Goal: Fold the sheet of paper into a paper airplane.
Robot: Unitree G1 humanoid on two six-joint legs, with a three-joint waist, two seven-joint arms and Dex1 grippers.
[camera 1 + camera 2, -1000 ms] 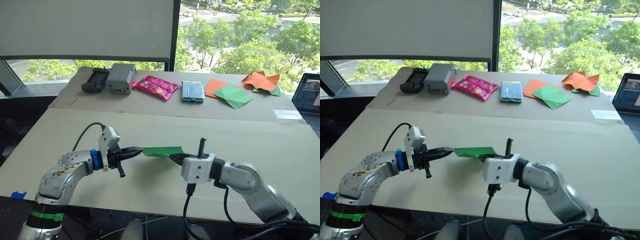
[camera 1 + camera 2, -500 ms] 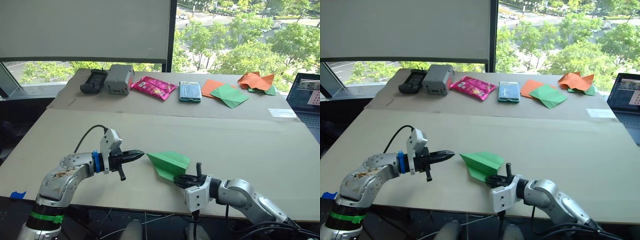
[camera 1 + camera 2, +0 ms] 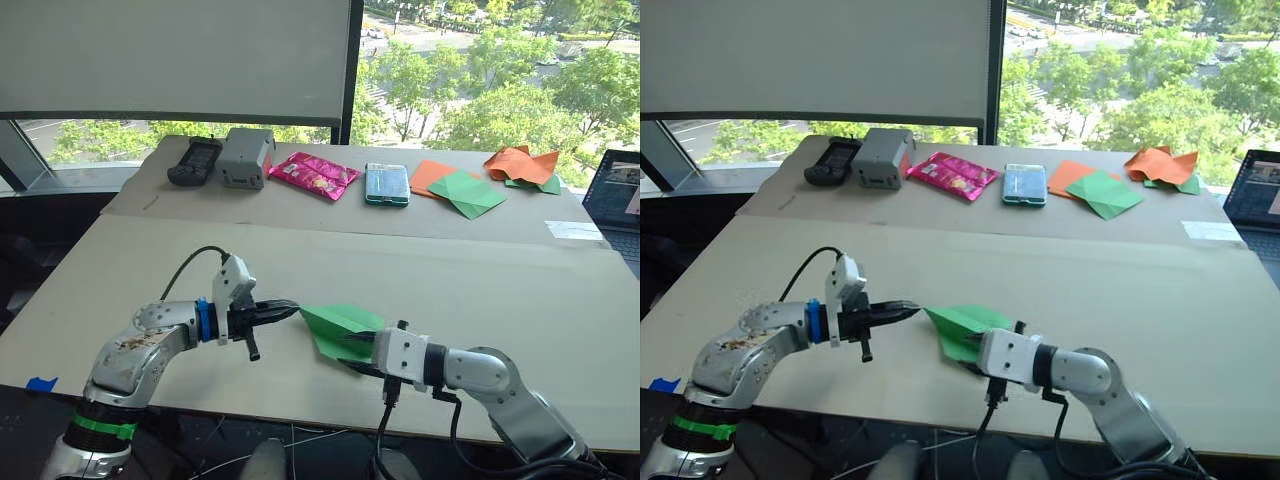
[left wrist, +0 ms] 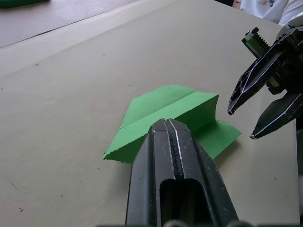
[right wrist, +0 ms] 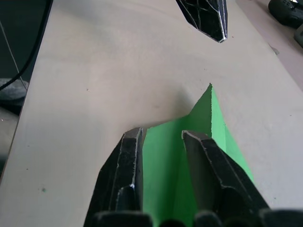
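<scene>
Left arm reaches in from the near left, forearm roughly level, left gripper (image 3: 284, 308) pointing toward the right arm with its two black fingers (image 4: 173, 156) pressed together, nothing between them. Right arm comes in from the near right, elbow bent, wrist low, right gripper (image 4: 246, 118) aimed back at the left one. Its fingers (image 5: 130, 165) are spread with a clear gap, tips apart and the green paper plane between them. The two grippers face each other tip to tip, near but not touching.
</scene>
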